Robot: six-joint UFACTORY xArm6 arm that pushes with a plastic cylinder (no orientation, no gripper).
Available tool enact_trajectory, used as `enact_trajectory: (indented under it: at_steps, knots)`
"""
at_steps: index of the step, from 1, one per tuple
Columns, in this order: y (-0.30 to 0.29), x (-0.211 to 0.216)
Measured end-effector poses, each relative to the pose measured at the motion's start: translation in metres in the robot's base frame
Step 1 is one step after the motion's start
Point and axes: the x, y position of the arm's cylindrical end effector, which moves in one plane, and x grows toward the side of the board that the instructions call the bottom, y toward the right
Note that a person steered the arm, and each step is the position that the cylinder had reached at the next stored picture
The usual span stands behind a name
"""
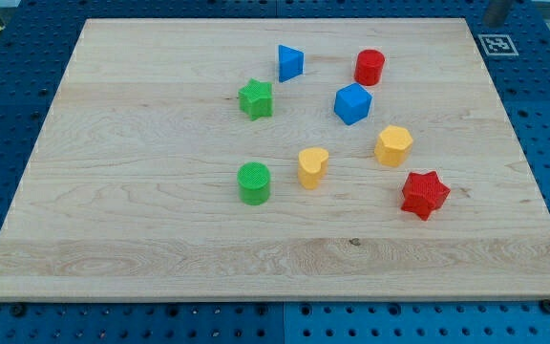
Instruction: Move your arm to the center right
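Fig.: wooden board (160,239) on blue pegboard table (8,96), w/ eight blocks clustered centre to centre-right. My tip is in view: the lower end of the grey stub at the view's top right corner (496,11). No pincer on this rig, just the rod, so released/clenched doesn't apply and nothing is held.

Blocks, top to bottom: blue triangular block (290,62), red cylinder (370,67), green star (255,98), blue cube-ish block (352,103), yellow hexagonal block (393,145), yellow heart-like block (312,166), green cylinder (253,182), red star (424,194). All apart from each other, none touching.

Task target: centre right of the board, approx. the bare wood at the view's right of the yellow hexagonal block and above the red star. Nothing sits there now.

Risk, as I judge it: since the tip rides at board height, a path in from the view's left or bottom would plough thru the cluster; the yellow hexagonal block and red star are nearest the target and likeliest to get knocked. Coming in from the view's top right looks clear. Marker tag (496,44) sits off the board, no obstacle.
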Motion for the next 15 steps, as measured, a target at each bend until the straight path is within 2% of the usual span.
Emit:
enact_trajectory:
  at_steps: [9,10,11,12,13,14,15]
  knots:
    - [0.0,-0.01]
    - [-0.023,-0.01]
    - [-0.056,0.022]
    - [-0.061,0.075]
    - [-0.061,0.077]
    - [-0.065,0.108]
    - [-0.072,0.158]
